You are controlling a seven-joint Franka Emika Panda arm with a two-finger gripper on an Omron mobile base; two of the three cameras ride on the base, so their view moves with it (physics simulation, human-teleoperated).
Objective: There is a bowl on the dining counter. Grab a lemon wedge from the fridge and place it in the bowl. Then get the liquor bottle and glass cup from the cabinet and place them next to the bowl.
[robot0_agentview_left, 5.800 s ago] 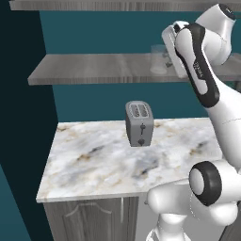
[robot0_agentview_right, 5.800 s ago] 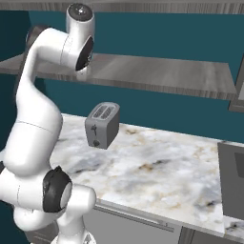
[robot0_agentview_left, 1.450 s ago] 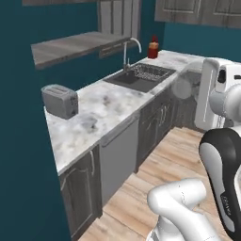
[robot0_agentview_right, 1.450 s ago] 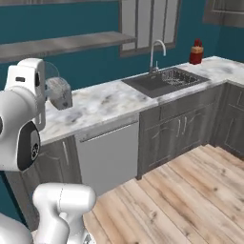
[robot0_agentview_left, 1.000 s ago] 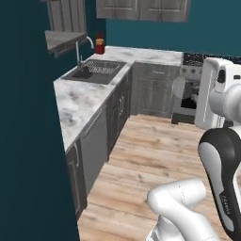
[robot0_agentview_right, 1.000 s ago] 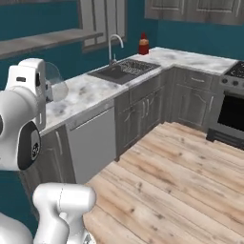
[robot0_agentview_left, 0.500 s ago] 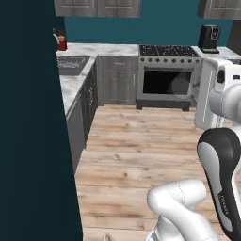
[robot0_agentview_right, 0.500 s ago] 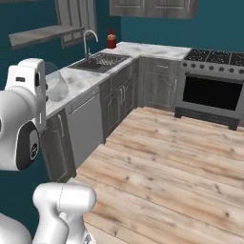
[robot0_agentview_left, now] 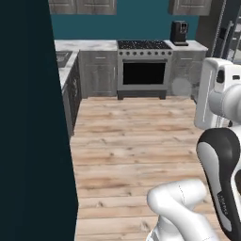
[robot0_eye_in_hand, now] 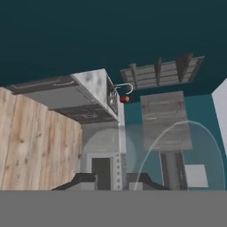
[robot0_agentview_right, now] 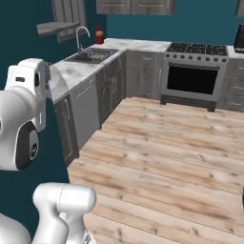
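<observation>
Gripper [robot0_eye_in_hand: 113,184] fingers stand pressed close together, and the faint clear curve rising between them reads as the glass cup [robot0_eye_in_hand: 177,146], pinched by its wall. From the left base view the glass cup [robot0_agentview_left: 181,87] is a pale translucent disc just beside the white hand, held high over the wooden floor [robot0_agentview_left: 132,136]. From the right base view it hangs at the hand's far side [robot0_agentview_right: 53,76], in front of the marble counter with the sink [robot0_agentview_right: 93,53].

With the cup out of the cabinet and in the grip, the task looks to be in its last part: carrying the cup to the bowl on the dining counter. Whether the lemon wedge and liquor bottle are already placed cannot be judged here.

The arm is folded tight and upright against its base, hand tucked at shoulder height and rolled on its side, facing the far stove [robot0_agentview_left: 143,66].
</observation>
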